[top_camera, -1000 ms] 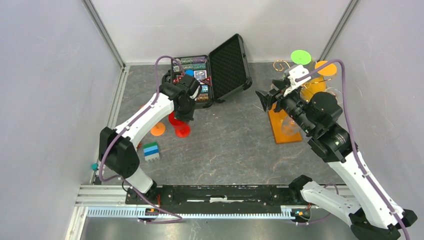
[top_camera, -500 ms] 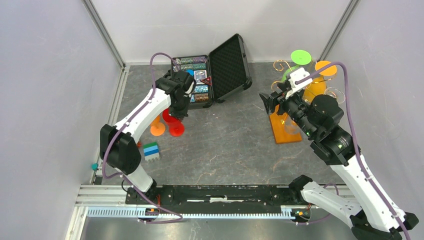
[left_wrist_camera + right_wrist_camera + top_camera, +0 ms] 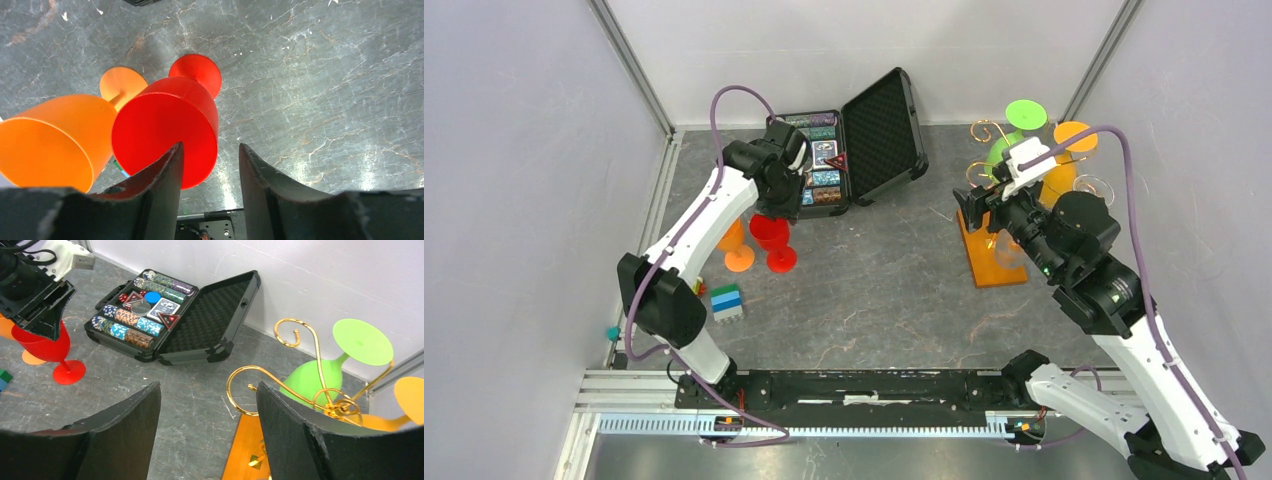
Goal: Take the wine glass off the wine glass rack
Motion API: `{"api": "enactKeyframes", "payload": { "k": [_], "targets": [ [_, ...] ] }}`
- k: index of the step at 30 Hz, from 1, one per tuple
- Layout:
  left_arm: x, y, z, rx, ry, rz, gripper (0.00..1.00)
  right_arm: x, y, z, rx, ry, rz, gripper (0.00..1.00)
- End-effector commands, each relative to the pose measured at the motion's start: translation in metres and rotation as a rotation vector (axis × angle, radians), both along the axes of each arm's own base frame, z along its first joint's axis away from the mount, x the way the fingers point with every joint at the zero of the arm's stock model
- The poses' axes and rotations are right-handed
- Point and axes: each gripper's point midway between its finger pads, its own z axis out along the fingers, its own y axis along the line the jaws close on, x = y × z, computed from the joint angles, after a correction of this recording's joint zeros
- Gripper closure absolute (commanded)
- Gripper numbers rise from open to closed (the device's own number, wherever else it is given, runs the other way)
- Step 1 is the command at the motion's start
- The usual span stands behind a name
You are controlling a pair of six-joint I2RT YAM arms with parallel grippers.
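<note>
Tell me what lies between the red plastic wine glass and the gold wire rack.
Only bare grey marbled tabletop, shown in the top view; the open black case sits farther back.

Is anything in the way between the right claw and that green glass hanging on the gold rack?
Partly. The open right gripper faces the green glass, but curled gold wires of the rack loop in front of the bowl, on the gripper's side. Nothing else visible stands between them.
</note>
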Motion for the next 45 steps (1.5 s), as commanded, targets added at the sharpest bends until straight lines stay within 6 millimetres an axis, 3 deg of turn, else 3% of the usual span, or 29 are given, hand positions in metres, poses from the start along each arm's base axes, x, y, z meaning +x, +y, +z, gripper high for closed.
{"api": "enactKeyframes", "payload": {
  "k": [1,5,8,11,15,20,25,31,45],
  "targets": [
    [0.004,-0.002,0.039,-0.043,-0.095,-0.044,0.47,-0.007,-0.020,0.033,-0.016,-0.066,-0.060,0.24],
    [0.002,-0.013,0.067,-0.138,-0.174,-0.071,0.32,-0.004,-0.043,0.041,-0.092,-0.076,-0.167,0.17],
    [0.002,-0.025,0.087,-0.224,-0.236,-0.104,0.13,0.002,-0.068,0.044,-0.179,-0.064,-0.302,0.12],
    [0.000,-0.038,0.101,-0.306,-0.277,-0.145,0.00,0.015,-0.090,0.041,-0.302,-0.018,-0.453,0.09],
    [-0.003,-0.051,0.116,-0.406,-0.332,-0.183,0.00,0.037,-0.110,0.038,-0.489,0.038,-0.644,0.08],
    [-0.013,-0.065,0.128,-0.517,-0.361,-0.219,0.00,0.069,-0.090,0.038,-0.628,0.059,-0.581,0.15],
    [-0.025,-0.074,0.130,-0.586,-0.355,-0.259,0.00,0.098,-0.083,0.038,-0.705,0.096,-0.551,0.27],
    [-0.030,-0.073,0.128,-0.590,-0.348,-0.264,0.00,0.117,-0.092,0.027,-0.735,0.132,-0.554,0.44],
    [-0.033,-0.074,0.119,-0.597,-0.323,-0.262,0.00,0.160,-0.119,0.000,-0.786,0.190,-0.503,0.48]
  ]
}}
